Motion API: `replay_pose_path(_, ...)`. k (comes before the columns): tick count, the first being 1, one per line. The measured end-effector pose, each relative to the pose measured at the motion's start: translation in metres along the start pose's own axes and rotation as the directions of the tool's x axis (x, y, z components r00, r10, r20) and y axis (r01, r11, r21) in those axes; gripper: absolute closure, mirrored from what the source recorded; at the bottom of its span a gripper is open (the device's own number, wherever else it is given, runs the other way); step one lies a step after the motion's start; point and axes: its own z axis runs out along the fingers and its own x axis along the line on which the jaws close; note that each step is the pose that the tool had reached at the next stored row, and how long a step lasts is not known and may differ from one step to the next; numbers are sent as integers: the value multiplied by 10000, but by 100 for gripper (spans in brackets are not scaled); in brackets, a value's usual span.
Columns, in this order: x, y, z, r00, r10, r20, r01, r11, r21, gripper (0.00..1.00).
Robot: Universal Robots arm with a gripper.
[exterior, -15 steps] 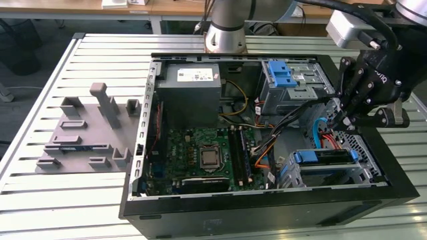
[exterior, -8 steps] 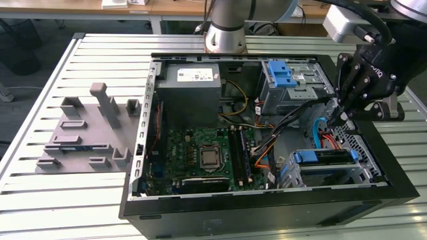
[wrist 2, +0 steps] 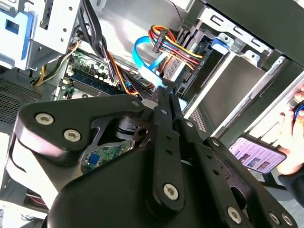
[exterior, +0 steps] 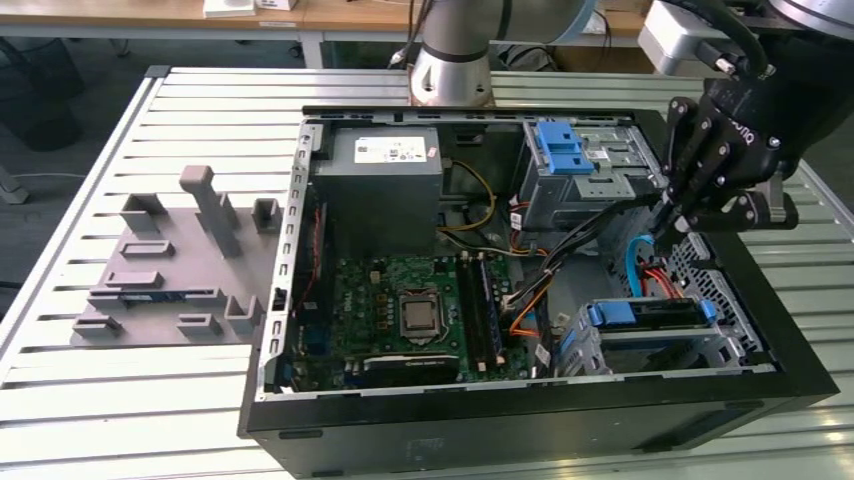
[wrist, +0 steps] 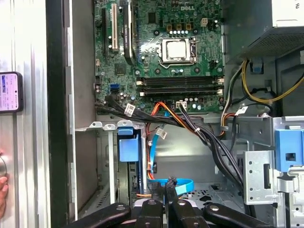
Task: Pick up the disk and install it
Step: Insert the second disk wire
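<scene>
The disk (exterior: 661, 312) lies in the drive cage at the near corner of the open computer case (exterior: 534, 420), on the exterior view's right. Its blue bracket (wrist: 126, 142) faces the inside of the case. My black gripper (exterior: 671, 228) hangs over the case wall just above that cage. In both wrist views its fingers are pressed together, and the end of a blue flat cable (wrist 2: 142, 52) sits at their tips. The gripper (wrist: 165, 186) stands a short way from the bracket, with the blue cable (wrist: 183, 183) looping behind it. In the second wrist view the gripper (wrist 2: 160, 91) tip meets the cable end.
A grey power supply box (exterior: 380, 170), the green motherboard (exterior: 414, 310) and a second drive cage with a blue latch (exterior: 567, 150) fill the case. Wire bundles (wrist: 190, 123) cross between them. A grey fixture plate (exterior: 167, 260) lies on the slatted table. A hand (wrist 2: 289, 133) holds a phone (wrist 2: 256, 154) beside the case.
</scene>
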Motion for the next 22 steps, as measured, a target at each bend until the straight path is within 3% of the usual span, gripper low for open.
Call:
replay_pose_path(3, -7, -1, 23, 10000, -1, -1, 1, 10000, -36, 81)
replay_pose_path(4, -7, -1, 34, 10000, -1, -1, 1, 10000, -42, 75)
replay_pose_path(9, -10, -8, 89, 10000, -1, -5, 1, 10000, -58, 75)
replay_pose_path(14, -11, -11, 137, 10000, 0, -60, 0, 10000, -55, 75)
replay_pose_path(16, -11, -11, 148, 10000, 0, -81, -1, 10000, -53, 76)
replay_pose_path(17, -11, -11, 152, 10000, 0, -88, 0, 10000, -53, 84)
replay_pose_path(22, -11, -12, 183, 10000, 1, -82, -1, 10000, -12, 84)
